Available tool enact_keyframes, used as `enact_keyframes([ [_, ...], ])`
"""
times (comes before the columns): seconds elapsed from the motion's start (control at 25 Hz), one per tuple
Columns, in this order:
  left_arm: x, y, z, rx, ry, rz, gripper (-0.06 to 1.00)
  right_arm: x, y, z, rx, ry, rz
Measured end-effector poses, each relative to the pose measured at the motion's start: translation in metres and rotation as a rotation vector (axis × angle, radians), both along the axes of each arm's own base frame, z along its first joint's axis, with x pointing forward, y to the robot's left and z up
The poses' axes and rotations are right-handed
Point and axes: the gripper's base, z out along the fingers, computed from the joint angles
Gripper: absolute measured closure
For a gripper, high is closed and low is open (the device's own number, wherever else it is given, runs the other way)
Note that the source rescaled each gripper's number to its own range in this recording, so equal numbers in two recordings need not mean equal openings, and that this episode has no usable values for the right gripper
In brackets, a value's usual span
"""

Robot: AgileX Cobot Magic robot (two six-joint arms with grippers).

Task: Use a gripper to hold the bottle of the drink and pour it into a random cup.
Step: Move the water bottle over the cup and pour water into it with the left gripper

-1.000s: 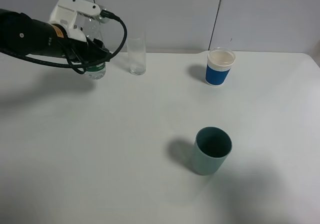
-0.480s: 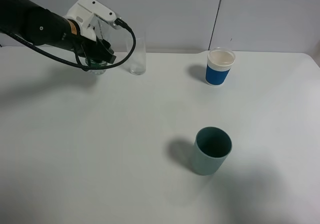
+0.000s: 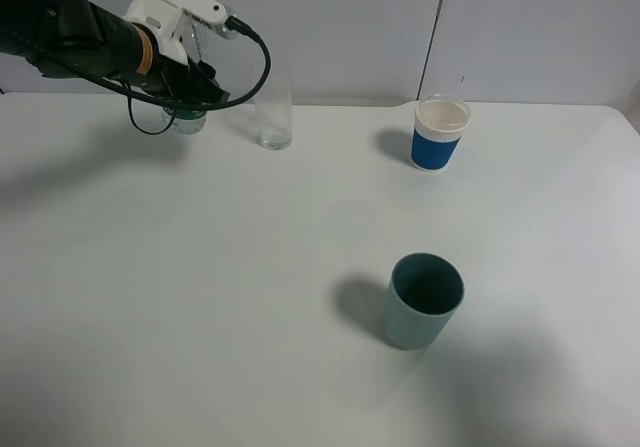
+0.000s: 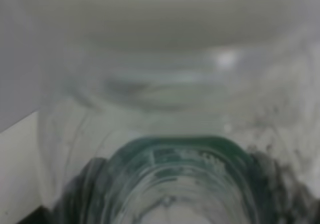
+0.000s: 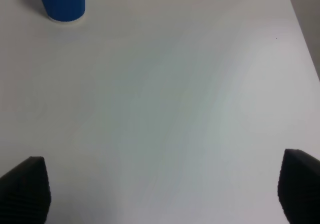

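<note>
Jaws of the left gripper (image 3: 192,52) are clamping the bottle (image 3: 186,119) by its lower middle. Its green-labelled base is showing below them, near the back edge of the table (image 3: 250,267), just left of the tall clear cup (image 3: 273,117) and apart from it. The right gripper (image 5: 160,194) is hovering over bare tabletop, fingers spread wide, holding nothing. A blue cup (image 3: 440,134) and a teal cup (image 3: 423,300) are standing well apart.

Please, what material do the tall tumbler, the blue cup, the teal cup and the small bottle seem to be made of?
Tall tumbler: clear, probably glass; the wall shows through it.
Blue cup: likely paper, with a matte ribbed sleeve and white rim.
Teal cup: opaque, smooth, probably plastic.
Bottle: thin clear plastic, it seems, with a green label.
</note>
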Motion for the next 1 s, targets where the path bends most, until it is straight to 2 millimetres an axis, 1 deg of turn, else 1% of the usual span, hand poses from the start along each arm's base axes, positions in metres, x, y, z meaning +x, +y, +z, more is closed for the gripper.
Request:
enact_keyframes([
  [0.12, 0.0003, 0.0004, 0.0003, -0.063, 0.014, 0.054, 0.94, 0.0, 0.0, 0.0, 0.0, 0.0, 0.0],
  [0.36, 0.0005, 0.0004, 0.0005, -0.087, 0.019, 0.073, 0.94, 0.0, 0.0, 0.0, 0.0, 0.0, 0.0],
  [0.6, 0.0018, 0.0032, -0.0016, -0.026, 0.004, 0.069, 0.94, 0.0, 0.0, 0.0, 0.0, 0.0, 0.0],
  [0.8, 0.0043, 0.0066, -0.0037, -0.005, -0.012, 0.106, 0.94, 0.0, 0.0, 0.0, 0.0, 0.0, 0.0],
  [0.88, 0.0045, 0.0059, -0.0026, 0.018, -0.033, 0.124, 0.94, 0.0, 0.0, 0.0, 0.0, 0.0, 0.0],
  [1.0, 0.0024, -0.0011, -0.001, 0.053, -0.062, 0.131, 0.94, 0.0, 0.0, 0.0, 0.0, 0.0, 0.0],
])
